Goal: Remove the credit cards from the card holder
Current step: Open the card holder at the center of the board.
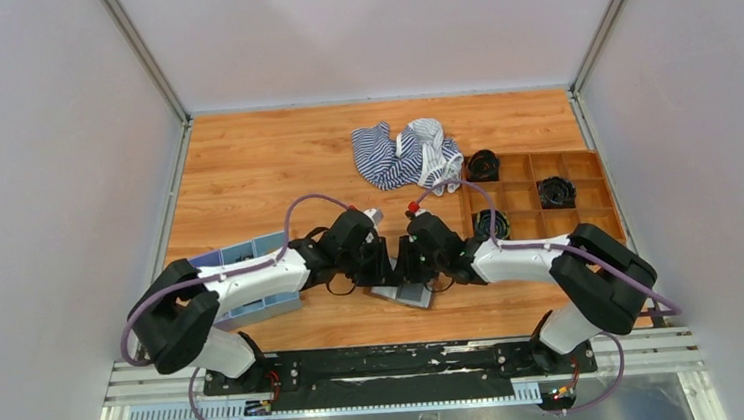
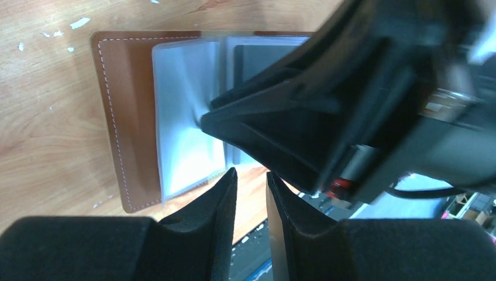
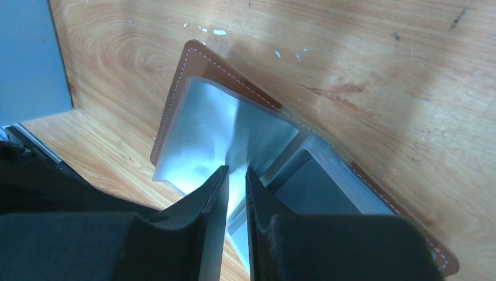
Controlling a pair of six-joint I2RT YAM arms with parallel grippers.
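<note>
My right claw [image 3: 236, 171] is slightly open at the card holder [image 3: 234, 79], by the table's [image 1: 244, 170] near edge; my left claw [image 2: 251, 173] is a little apart.

I am watching the whole table [image 1: 244, 170] from the fixed overhead camera, which is looking down from above and behind the arms [image 1: 253, 280], while both wrist cameras are looking down at very close range from opposite sides, all three views sharing the opened card holder [image 2: 126, 117].

Wooden table [image 1: 244, 170] bears card holder [image 1: 410, 295], striped cloth [image 1: 399, 156], compartment box [image 1: 585, 165], blue tray [image 1: 251, 248]
</note>
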